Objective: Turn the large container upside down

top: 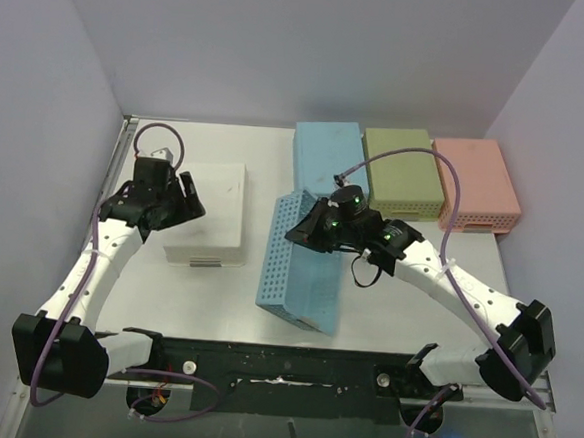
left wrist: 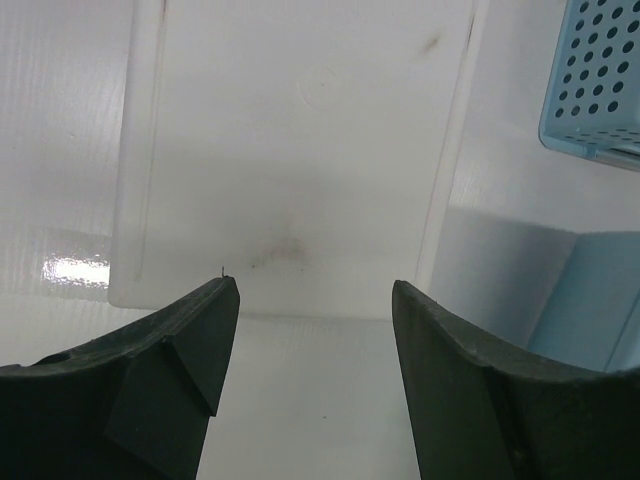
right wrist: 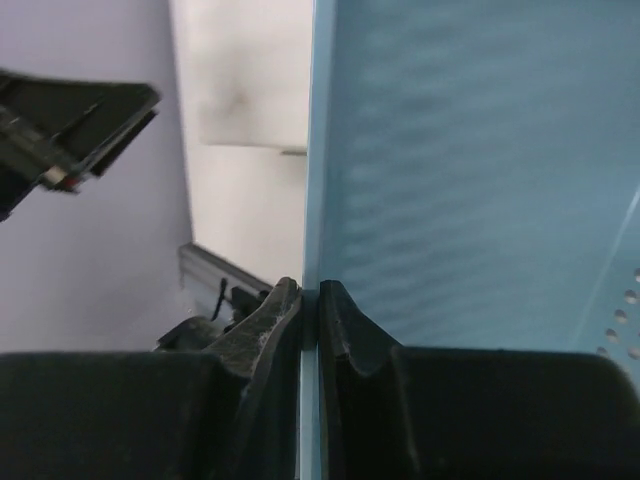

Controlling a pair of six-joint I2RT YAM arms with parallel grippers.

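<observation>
The right gripper (right wrist: 310,300) is seen pressed together on a thin blue wall, so the large blue container (top: 303,280) is pinched by its edge. In the top view this container is tilted. One long perforated side is raised, and the lower edge rests on the desk (top: 216,299), just below and in front of the gripper. The turning is judged to be only partly done: the container stands at a slant and is not yet laid upside down.

Only a narrow strip of smooth plastic is gripped. If the wall is swung too fast, it may slide out between the fingers and the container may drop flat again. The lower edge may also skid on the desk instead of serving as a pivot.

To the left of this gripper, the left gripper (left wrist: 312,290) is held spread, with nothing between its fingers, above a white container (left wrist: 300,150). The tilted container is near it and could be tipped against it.

Beyond the right gripper, a second blue container (top: 327,153), a green container (top: 404,172) and a pink container (top: 480,182) are placed in a row. The blue one is close and could be struck during the turn.
</observation>
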